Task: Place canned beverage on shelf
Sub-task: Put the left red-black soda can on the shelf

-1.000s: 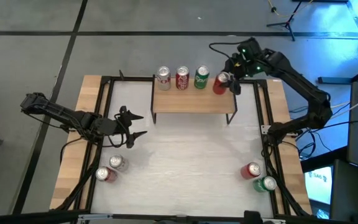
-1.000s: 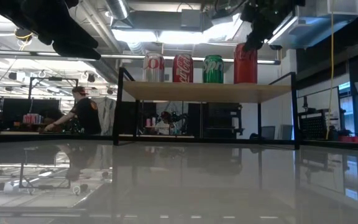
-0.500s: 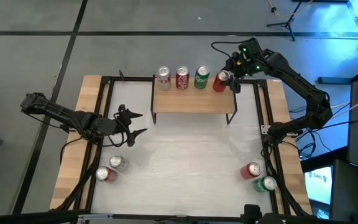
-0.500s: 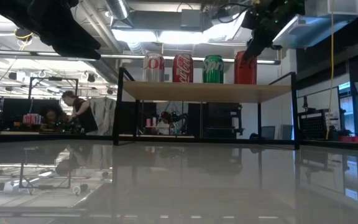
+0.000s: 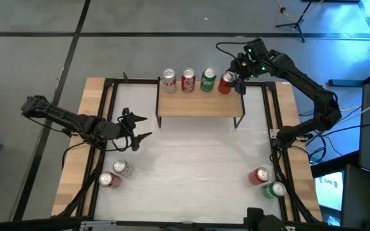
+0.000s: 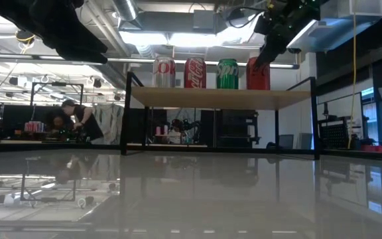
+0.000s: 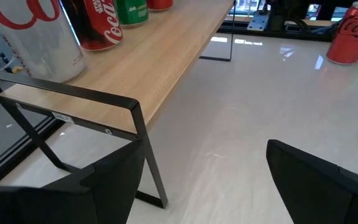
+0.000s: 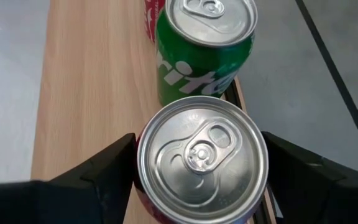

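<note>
The shelf [image 5: 198, 106] stands at the table's far middle. On its wood top stand a silver can [image 5: 168, 79], a red cola can [image 5: 188, 80] and a green can [image 5: 208, 79]. My right gripper [image 5: 231, 81] is at the shelf's right end, shut on a red can [image 5: 225, 83] that stands next to the green can [image 8: 204, 50]. My left gripper [image 5: 148, 128] is open and empty above the table, left of the shelf's left end [image 7: 148, 68]. My right gripper pinches the red can between its two fingers, at opposite sides of its top end just under the rim [image 8: 145, 155]. The fingers come from above and point down. The can is upright, and in the low view its bottom [image 6: 258, 86] meets the shelf's plank.
A silver can [image 5: 121, 168] and a red can [image 5: 108, 180] lie near the table's near left corner. A red can [image 5: 259, 175] and a green can [image 5: 275, 189] are at the near right. A person moves in the room behind the table [image 6: 78, 119].
My right gripper has carried the red can a little toward the table's far edge and left, toward the green can, and down. The can now stands level with the other cans on the shelf.
</note>
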